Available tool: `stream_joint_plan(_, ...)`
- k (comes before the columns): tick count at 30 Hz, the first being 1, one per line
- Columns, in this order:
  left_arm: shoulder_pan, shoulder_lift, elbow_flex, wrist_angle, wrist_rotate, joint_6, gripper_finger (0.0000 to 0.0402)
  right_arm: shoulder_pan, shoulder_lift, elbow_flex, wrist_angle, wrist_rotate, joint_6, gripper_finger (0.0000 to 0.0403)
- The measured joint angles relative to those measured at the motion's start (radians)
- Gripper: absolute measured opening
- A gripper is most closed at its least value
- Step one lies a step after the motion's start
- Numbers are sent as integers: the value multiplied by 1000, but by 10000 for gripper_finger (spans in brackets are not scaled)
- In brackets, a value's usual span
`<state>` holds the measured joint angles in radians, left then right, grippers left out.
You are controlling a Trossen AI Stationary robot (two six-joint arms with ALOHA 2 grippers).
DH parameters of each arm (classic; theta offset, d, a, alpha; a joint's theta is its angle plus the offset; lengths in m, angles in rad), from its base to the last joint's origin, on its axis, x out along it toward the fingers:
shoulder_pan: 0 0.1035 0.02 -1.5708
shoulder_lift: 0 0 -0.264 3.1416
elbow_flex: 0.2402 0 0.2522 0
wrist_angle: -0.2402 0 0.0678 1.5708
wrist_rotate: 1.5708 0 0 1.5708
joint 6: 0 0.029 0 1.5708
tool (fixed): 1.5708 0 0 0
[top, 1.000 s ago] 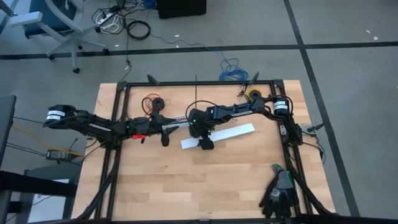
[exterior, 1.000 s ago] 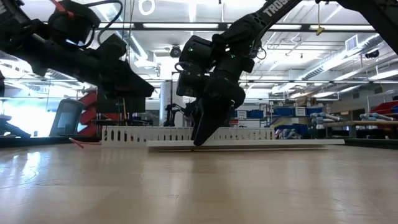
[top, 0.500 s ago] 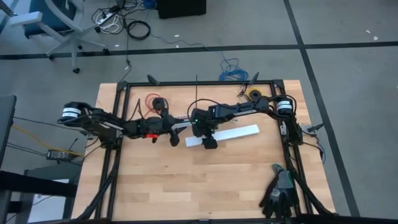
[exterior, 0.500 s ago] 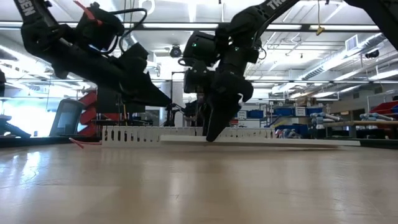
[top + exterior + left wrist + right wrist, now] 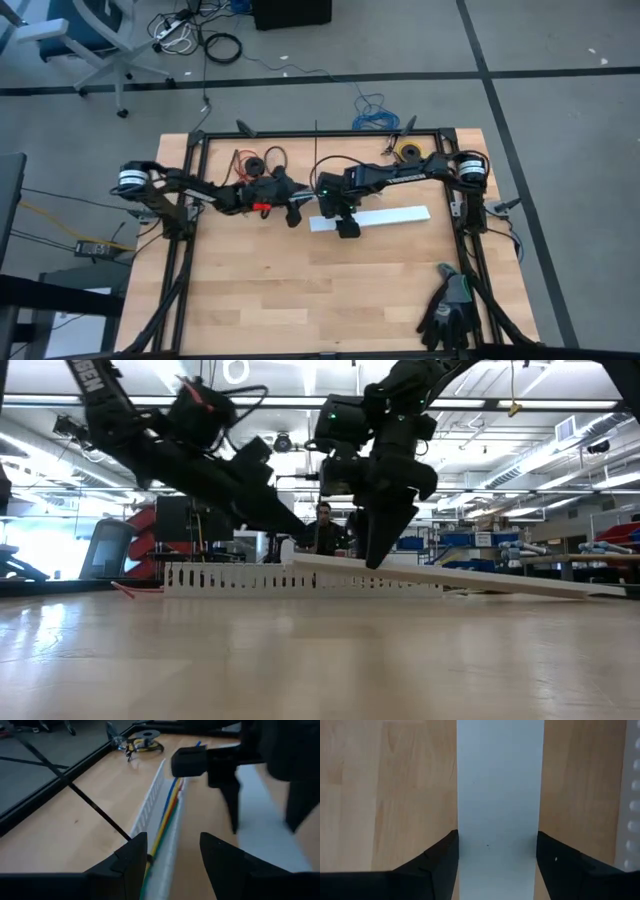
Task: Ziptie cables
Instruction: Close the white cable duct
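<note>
A wooden table framed by black rails holds two dark robot arms that reach in from opposite sides and nearly meet at its middle. One white flat strip lies on the wood, and the right gripper points straight down over one end of it, its two fingers pressed against the strip's long edges, gripping it across its width. From table height, that held end is raised off the table while the strip's far end rests on the wood, so the strip slopes down across the scene. One white slotted plastic channel runs just behind the strip, and the cables, a single bundle of yellow, blue, green and orange wires, lie along its inside. The left gripper reaches low and nearly level toward one end of that channel, its two fingers parted with nothing between them, one on each side of the channel's end. One black spool of red wire sits near the back rail beside the left arm, and one yellow coil sits near the back right corner. A thin dark line across the wood may be the ziptie, though it is too slight to be sure. One pair of dark gloves rests at the front right corner.
</note>
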<state>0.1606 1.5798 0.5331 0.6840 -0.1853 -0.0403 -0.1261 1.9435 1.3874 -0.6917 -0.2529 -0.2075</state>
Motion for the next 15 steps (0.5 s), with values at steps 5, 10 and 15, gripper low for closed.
stream_joint_plan(5,50,83,112,-46,99,48,193,0,-43,-61,14,3,33,234)
stream_joint_plan(10,76,178,224,-73,144,115,193,1,-88,-112,27,29,60,234)
stream_joint_plan(15,87,249,304,-91,160,129,195,1,-137,-170,49,29,89,234)
